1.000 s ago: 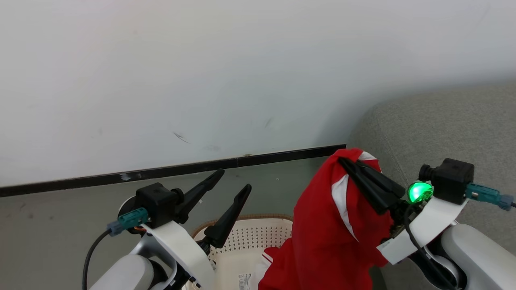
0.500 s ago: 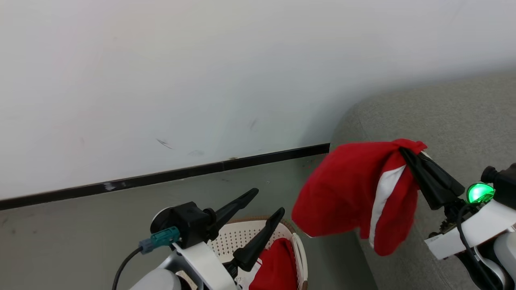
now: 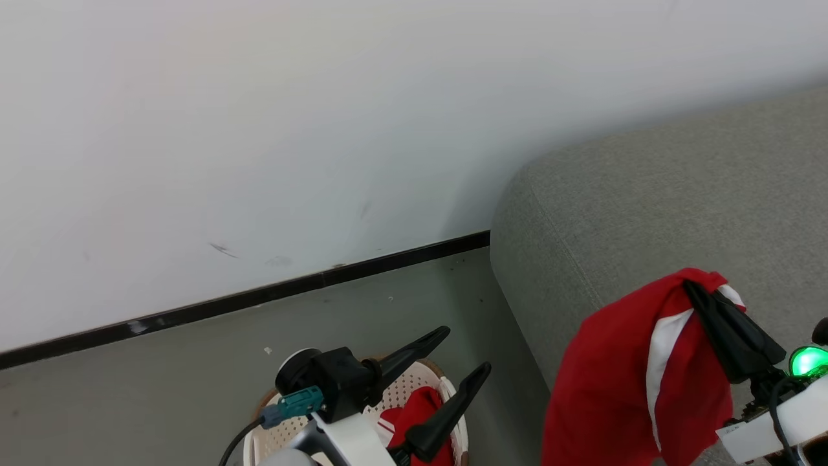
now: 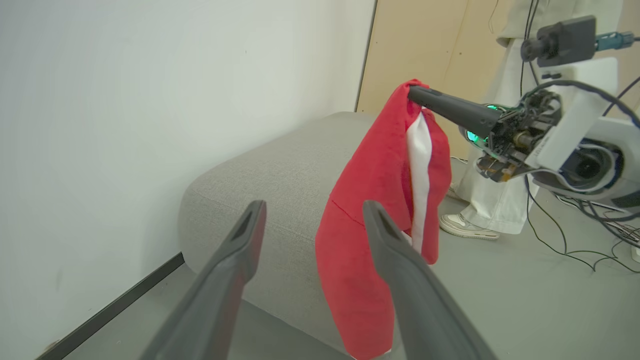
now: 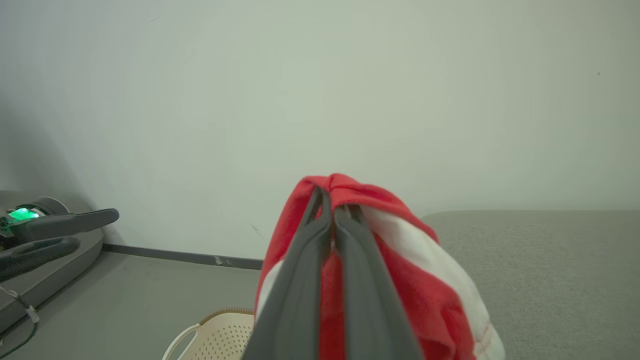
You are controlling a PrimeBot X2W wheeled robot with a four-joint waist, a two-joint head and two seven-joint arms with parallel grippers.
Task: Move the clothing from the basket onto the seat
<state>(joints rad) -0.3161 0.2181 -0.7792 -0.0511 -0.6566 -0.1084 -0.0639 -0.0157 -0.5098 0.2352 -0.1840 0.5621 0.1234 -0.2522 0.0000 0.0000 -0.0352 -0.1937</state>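
My right gripper [image 3: 693,288] is shut on the top fold of a red garment with a white band [image 3: 614,375]. That clothing hangs free at the near left end of the grey seat [image 3: 647,213], and its lower end drops past the seat's side [image 4: 360,300]. More red clothing [image 3: 414,414] lies in the cream basket [image 3: 446,391] on the floor at the bottom of the head view. Over the basket, my left gripper [image 3: 466,351] is open and holds nothing. The right wrist view has the shut fingers [image 5: 350,260] wrapped in red fabric [image 5: 400,225].
A white wall with a dark skirting board [image 3: 259,298] runs behind the basket and the seat. A person in white trousers and shoes [image 4: 465,227] stands beyond the seat, by a wooden panel [image 4: 415,50]. Cables [image 4: 575,250] lie on the grey floor.
The head camera has turned right. My right gripper has carried the red garment from above the basket over to the seat's end, uncovering the clothing in the basket. The left gripper stays open.
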